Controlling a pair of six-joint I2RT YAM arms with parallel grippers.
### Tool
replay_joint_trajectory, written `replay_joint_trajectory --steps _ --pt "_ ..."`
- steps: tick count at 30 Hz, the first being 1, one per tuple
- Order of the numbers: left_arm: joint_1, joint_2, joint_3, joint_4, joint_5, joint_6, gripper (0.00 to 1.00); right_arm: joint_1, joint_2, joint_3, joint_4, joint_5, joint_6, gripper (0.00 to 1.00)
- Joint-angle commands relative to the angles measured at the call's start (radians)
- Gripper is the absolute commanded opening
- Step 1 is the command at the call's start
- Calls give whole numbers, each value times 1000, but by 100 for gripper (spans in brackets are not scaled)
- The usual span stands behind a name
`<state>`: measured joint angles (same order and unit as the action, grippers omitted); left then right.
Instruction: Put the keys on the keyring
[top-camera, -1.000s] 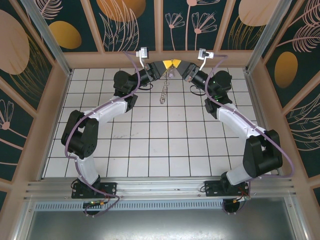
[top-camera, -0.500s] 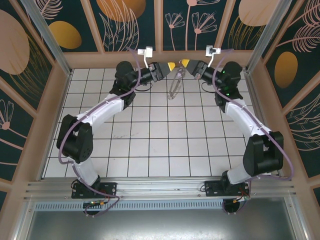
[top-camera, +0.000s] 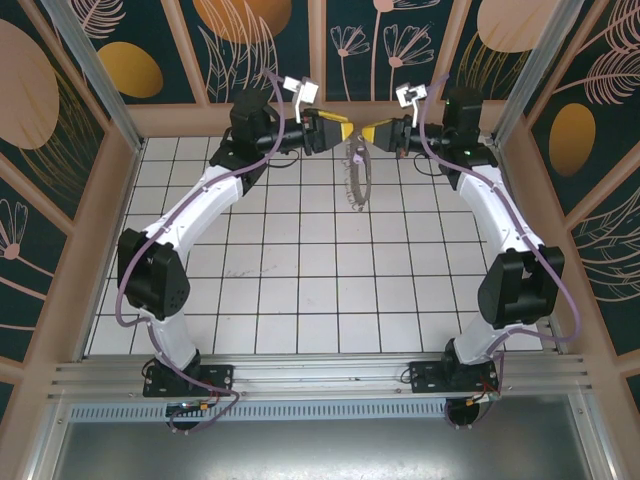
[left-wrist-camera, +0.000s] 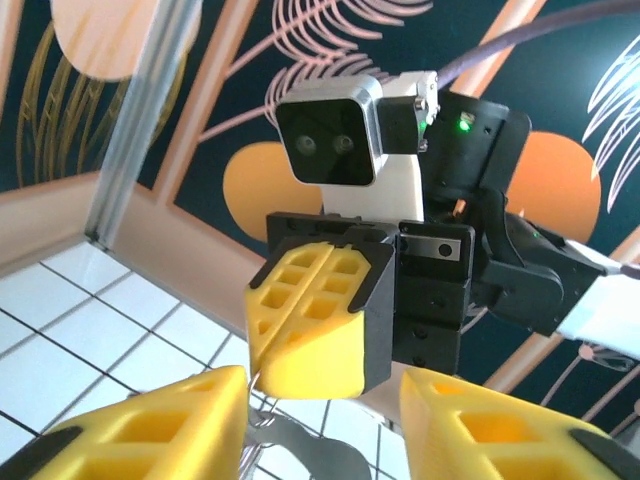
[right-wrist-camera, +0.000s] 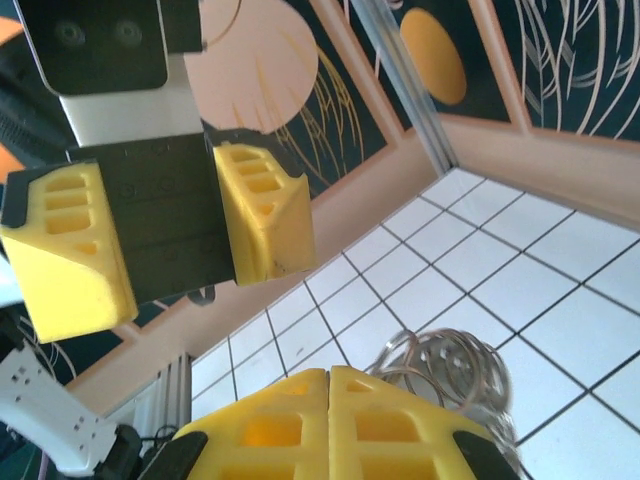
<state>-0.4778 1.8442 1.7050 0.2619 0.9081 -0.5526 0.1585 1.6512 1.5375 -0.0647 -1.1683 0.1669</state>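
Top external: right gripper (top-camera: 372, 133) sits at upper centre, fingers pressed together on the top of the keyring (top-camera: 356, 178). The keyring hangs as a long open loop over the tiles (top-camera: 300, 260). Left gripper (top-camera: 343, 132) faces it just beside, fingers spread, gripping nothing. Right wrist: keyring coils at lower right.
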Motion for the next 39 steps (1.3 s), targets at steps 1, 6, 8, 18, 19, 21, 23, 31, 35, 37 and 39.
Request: replay_joint_trajectory --steps 1,6,8,18,19,21,23,31,35,37,39 --pt "1 24 22 -84 75 64 40 -6 -2 22 -80 -68 -101 0" --pt "1 36 1 -62 87 47 36 -3 -16 -16 -24 -67 -63 0" --pt "1 42 -11 -32 89 23 35 0 -23 -32 1 -63 -46 0" --pt "-4 55 -72 129 120 -100 28 13 -54 -73 139 -31 72 0" --pt "-4 50 -81 142 120 -107 28 13 -56 -78 157 -28 89 0" --pt "-5 43 -107 174 114 -123 28 15 -64 -88 189 -15 120 0" --pt "-7 36 -123 194 105 -132 28 18 -69 -100 225 -11 148 0" --pt "-7 49 -126 260 97 -181 32 48 -80 -112 265 -5 177 0" --pt "-7 53 -122 298 99 -206 34 56 -77 -110 264 -2 175 0" --pt "-7 50 -125 313 97 -215 34 58 -77 -110 263 1 174 0" --pt "-8 49 -125 322 95 -218 33 60 -76 -109 260 1 172 0"
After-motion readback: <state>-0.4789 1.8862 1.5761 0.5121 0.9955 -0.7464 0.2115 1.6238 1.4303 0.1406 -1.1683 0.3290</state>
